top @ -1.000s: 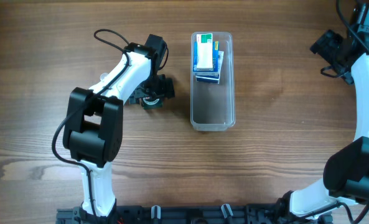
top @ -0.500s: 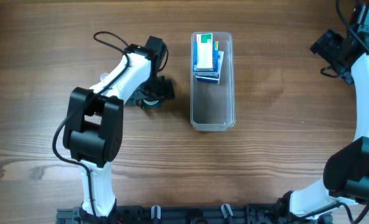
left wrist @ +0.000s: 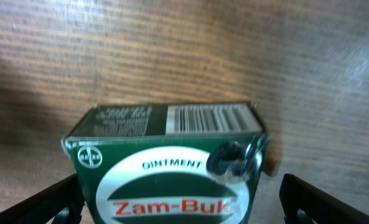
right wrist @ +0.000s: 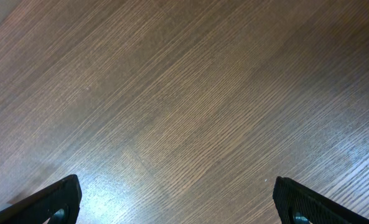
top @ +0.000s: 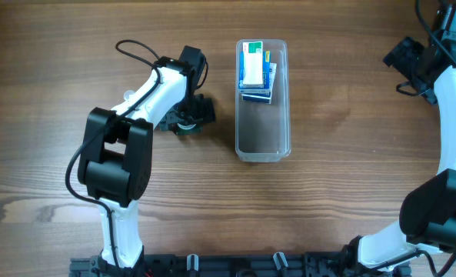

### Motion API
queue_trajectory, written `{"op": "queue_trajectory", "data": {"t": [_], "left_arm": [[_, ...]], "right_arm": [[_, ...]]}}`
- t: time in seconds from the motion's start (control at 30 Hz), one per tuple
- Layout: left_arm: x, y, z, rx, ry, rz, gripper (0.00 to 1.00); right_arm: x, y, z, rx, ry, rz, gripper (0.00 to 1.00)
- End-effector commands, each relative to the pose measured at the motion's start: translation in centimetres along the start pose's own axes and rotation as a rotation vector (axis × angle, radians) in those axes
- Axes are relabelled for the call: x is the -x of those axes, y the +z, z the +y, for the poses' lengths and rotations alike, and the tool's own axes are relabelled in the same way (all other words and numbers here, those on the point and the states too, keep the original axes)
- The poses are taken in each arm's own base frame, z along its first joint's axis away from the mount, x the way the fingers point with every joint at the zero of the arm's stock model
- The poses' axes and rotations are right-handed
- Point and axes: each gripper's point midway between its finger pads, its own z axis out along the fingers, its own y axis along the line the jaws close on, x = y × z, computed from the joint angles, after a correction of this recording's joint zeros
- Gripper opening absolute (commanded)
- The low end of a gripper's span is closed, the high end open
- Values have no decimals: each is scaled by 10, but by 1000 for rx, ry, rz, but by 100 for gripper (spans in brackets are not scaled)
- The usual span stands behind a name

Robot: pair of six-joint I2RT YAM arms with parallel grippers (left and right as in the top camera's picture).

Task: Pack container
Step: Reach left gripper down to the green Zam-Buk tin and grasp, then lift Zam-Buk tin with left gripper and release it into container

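The container (top: 262, 138) is a long clear plastic tub in the middle of the table. Several small boxes (top: 254, 73) are stacked in its far end, and its near half holds nothing. My left gripper (top: 188, 121) is low on the table just left of the tub. It is open, with its fingers (left wrist: 181, 205) on either side of a green Zam-Buk ointment box (left wrist: 165, 162) lying on the wood. The left finger is at the box's side, while a gap separates the right finger from the box. My right gripper (right wrist: 178, 205) is open and empty over bare wood at the far right (top: 404, 58).
The wooden table (top: 351, 169) carries only a small clear round object else in view, just left of the left arm. The left arm's black cable (top: 135, 48) loops over the wood behind it. The arm bases stand at the front edge.
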Motion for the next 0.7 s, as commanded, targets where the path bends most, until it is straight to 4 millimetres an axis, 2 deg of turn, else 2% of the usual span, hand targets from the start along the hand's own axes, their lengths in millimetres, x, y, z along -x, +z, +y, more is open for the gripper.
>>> {"op": "queue_trajectory", "data": {"t": [0.0, 0.13, 0.2, 0.23, 0.47, 0.57, 0.67], "left_arm": [[2, 6, 6, 26, -3, -5, 100], [1, 6, 8, 34, -3, -4, 81], [0, 6, 8, 35, -3, -1, 65], [0, 6, 8, 36, -3, 0, 60], [0, 6, 8, 35, -3, -1, 54], [0, 4, 8, 36, -3, 2, 55], [4, -9, 6, 34, -3, -2, 54]], "right_arm": [[-5, 7, 1, -6, 4, 19, 100], [-5, 7, 1, -5, 4, 19, 100], [-5, 7, 1, -5, 4, 19, 100], [-5, 7, 1, -5, 4, 19, 100], [-5, 7, 1, -5, 4, 19, 100], [-5, 7, 1, -6, 4, 19, 100], [-5, 7, 1, -6, 4, 19, 100]]}}
